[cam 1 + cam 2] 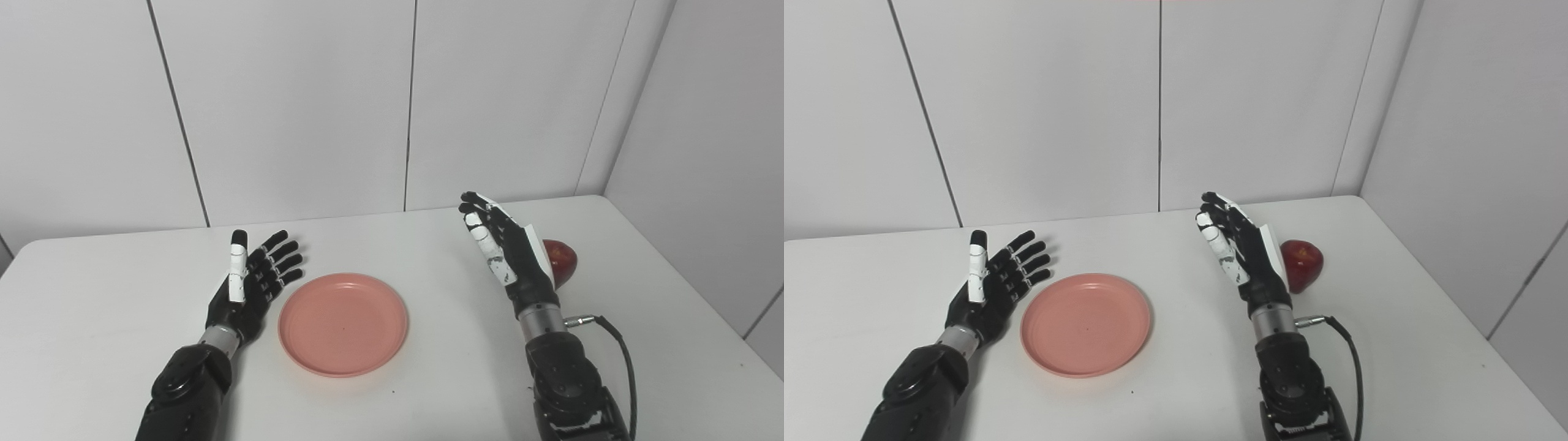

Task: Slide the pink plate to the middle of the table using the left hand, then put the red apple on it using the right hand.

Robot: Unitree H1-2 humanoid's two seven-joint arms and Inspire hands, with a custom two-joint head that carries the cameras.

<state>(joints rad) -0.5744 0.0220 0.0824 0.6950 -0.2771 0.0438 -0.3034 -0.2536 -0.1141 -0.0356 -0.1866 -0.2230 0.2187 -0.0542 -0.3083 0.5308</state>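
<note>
Both hands are sitting open, gripping nothing: left hand (248, 282) just beside the pink plate (343, 323) lying mid-table (429, 380), right hand (508, 251) raised, fingers extended, red apple (1302, 264) resting just behind it.

two black forearms with silver wrist collars; each robot hand, left robot hand (245, 288) and right robot hand (511, 254), black with white panels; black cable (621, 355) beside right wrist.

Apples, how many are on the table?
1. The red apple sits on the white table, just behind the right hand, which partly hides it in the left eye view. No others show.
</note>
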